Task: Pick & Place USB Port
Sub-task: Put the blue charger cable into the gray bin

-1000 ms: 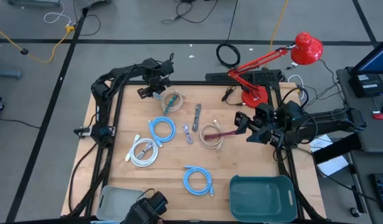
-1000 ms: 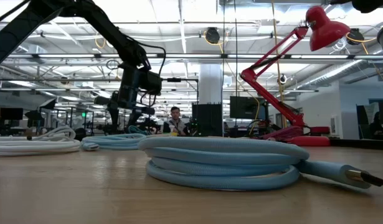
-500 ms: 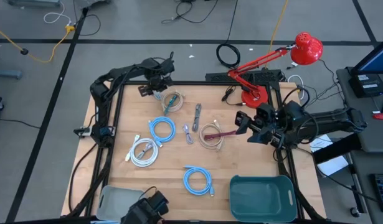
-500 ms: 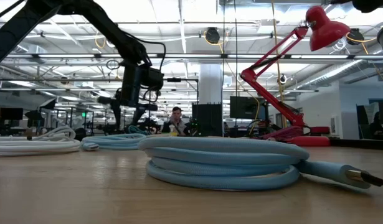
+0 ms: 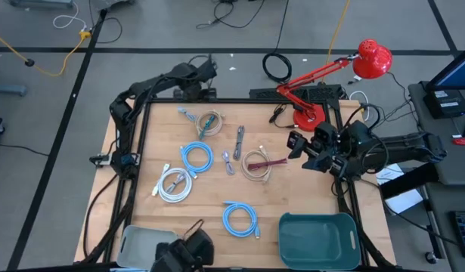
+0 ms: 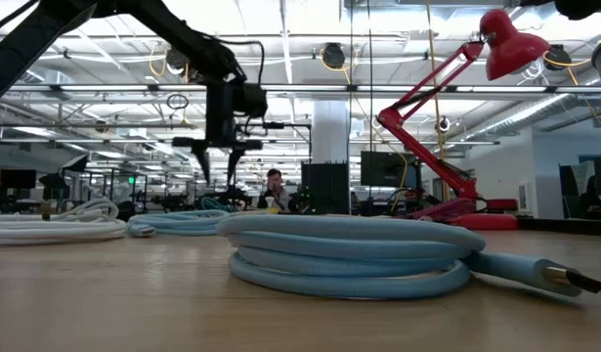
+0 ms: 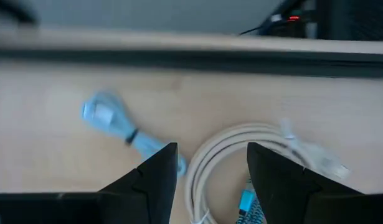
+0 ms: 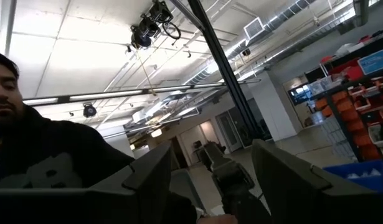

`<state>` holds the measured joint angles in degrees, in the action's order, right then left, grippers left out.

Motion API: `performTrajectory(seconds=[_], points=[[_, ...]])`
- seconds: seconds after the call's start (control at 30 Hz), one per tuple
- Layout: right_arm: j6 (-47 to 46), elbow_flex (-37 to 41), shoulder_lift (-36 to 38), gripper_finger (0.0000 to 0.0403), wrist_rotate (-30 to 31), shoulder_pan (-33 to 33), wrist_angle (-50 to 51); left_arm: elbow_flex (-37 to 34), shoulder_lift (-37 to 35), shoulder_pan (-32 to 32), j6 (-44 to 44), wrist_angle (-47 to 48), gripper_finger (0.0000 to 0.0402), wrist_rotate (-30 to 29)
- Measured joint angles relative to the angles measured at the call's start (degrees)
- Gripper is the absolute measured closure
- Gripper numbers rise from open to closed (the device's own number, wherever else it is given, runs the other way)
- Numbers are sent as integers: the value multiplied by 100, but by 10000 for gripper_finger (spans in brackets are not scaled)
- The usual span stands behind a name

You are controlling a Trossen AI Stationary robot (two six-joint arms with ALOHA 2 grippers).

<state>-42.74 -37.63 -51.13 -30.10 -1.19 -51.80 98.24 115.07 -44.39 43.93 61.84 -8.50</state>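
Note:
Several coiled USB cables lie flat on the wooden table (image 5: 141, 151): a beige and teal coil (image 5: 209, 123), two blue coils (image 5: 196, 157) (image 5: 240, 219), a white one (image 5: 174, 183) and a beige one (image 5: 256, 164). A light-blue cable bundle lies beside the beige coil (image 7: 235, 155). My left gripper (image 6: 217, 161) hangs open over the table's far edge (image 5: 193, 81), pointing down, above that bundle and coil with nothing between its fingers (image 7: 159, 171). My right gripper (image 5: 294, 142) stands open at the table's right side, tipped upward into the room (image 8: 213, 177).
A teal bin (image 5: 319, 238) stands at the near right corner and a grey tray (image 5: 141, 243) at the near left. A red desk lamp (image 5: 315, 79) rises at the far right. A folded grey cable (image 5: 238, 140) lies mid-table. A person (image 8: 35, 143) shows beyond the table.
My left gripper has risen from the table beside the beige and teal coil and drawn back toward the far edge, rolling its wrist as it went. Its fingers stay open. The light-blue cable bundle lies uncovered where the gripper was.

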Motion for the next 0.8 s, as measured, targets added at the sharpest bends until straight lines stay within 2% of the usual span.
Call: performTrajectory(seconds=[0.07, 0.23, 0.33, 0.43, 0.47, 0.53, 0.63, 0.67, 0.7, 0.73, 0.8], points=[[47, -1, 0, 190, 29, 0, 71, 190, -2, 40, -733, -79, 204, 69], [101, 0, -2, 190, 336, -2, 551, 581, -3, 358, -1895, 203, 204, 1012], [131, 0, 0, 190, 341, 0, 774, 660, -7, 694, -2399, 284, 204, 1132], [108, 0, -4, 190, 335, 2, 856, 658, -7, 1037, -3456, 500, 204, 1066], [42, 0, -4, 190, 334, 2, 840, 660, -7, 1151, -3948, 735, 204, 889], [-78, 0, 0, 190, 330, 2, 830, 660, -7, 1384, -4859, 1371, 204, -40], [-153, 0, -2, 190, 327, 8, 841, 594, -7, 1595, -5345, 2175, 204, -2371], [-155, 0, -2, 190, 327, 13, 834, 585, -7, 1534, -5290, 2263, 204, -2861], [-155, 0, -2, 190, 327, 13, 832, 585, -7, 1398, -5105, 2350, 204, -3041], [-155, 0, -2, 190, 327, 13, 834, 588, -7, 1214, -4790, 2423, 204, -2955], [-154, 0, -2, 190, 328, 13, 836, 583, -4, 794, -3813, 2515, 204, -2337]])
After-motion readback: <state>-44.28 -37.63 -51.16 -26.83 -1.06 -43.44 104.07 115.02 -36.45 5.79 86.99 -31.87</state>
